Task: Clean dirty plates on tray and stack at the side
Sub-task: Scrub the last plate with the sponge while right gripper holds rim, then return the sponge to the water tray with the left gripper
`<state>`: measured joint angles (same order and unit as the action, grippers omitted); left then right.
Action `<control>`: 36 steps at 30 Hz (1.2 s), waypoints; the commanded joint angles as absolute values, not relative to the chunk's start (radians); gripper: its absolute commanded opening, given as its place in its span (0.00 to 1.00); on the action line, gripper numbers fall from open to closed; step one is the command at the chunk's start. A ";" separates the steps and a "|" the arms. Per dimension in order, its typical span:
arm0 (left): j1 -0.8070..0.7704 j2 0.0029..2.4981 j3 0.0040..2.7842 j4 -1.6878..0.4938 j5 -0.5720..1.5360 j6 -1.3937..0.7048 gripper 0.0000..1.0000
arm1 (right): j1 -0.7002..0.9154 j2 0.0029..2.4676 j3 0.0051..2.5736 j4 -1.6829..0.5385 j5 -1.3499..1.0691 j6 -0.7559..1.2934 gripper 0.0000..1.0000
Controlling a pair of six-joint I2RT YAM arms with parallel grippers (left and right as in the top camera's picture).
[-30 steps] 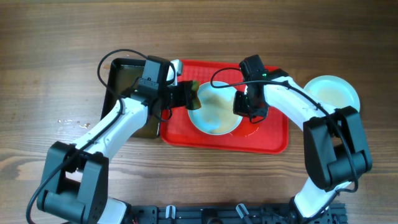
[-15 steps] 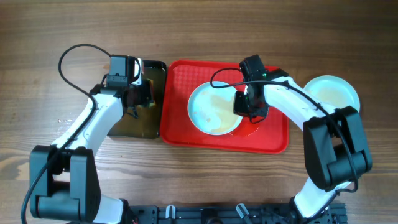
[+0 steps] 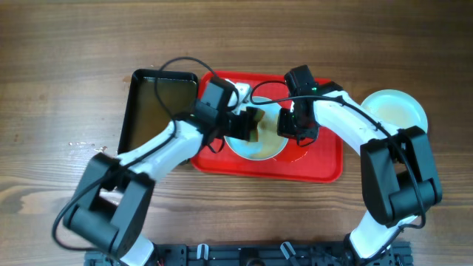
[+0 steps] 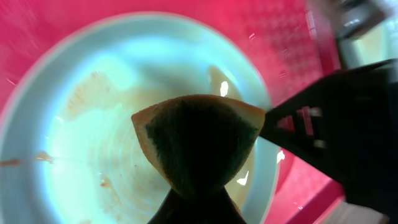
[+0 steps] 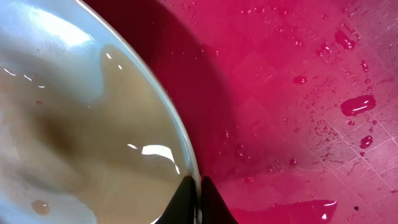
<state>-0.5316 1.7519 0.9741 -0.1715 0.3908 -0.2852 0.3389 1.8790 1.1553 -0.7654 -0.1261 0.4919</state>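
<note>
A pale blue-white plate [image 3: 260, 142] lies on the red tray [image 3: 325, 164], wet with brownish smears [image 4: 81, 143]. My left gripper [image 3: 247, 125] is shut on a yellow-green sponge [image 4: 196, 140] and holds it over the plate's middle. My right gripper [image 3: 290, 127] is shut on the plate's right rim [image 5: 189, 168], with a fingertip on each side of it. Another plate [image 3: 395, 111] sits on the table to the right of the tray. A third plate is not in view.
A black deep pan [image 3: 151, 111] with dark liquid stands left of the tray. Water drops and a puddle [image 5: 354, 106] lie on the tray beside the held plate. The wooden table [image 3: 59, 66] surrounds everything.
My left gripper went from the plate to the black pan and has come back over the plate with the sponge. The right arm has held still on the rim.
</note>
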 commanded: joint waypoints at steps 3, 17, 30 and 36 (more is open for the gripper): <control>-0.540 1.846 0.975 -0.146 0.220 -0.356 0.04 | 0.336 1.872 1.144 -0.781 -0.084 0.473 0.04; -0.435 1.696 0.975 -0.195 -0.005 -0.345 0.04 | 0.336 1.872 1.144 -0.779 -0.089 0.473 0.04; -0.202 1.556 0.975 -0.388 -0.095 -0.205 0.04 | 0.336 1.872 1.144 -0.779 -0.089 0.472 0.04; -0.180 1.717 0.975 -0.474 -0.095 -0.205 0.04 | 0.336 1.872 1.144 -0.780 -0.089 0.471 0.05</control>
<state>-0.1875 1.6573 0.9749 -0.4595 -0.0849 -0.2264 0.3405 1.8790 1.1553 -0.7677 -0.1436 0.4919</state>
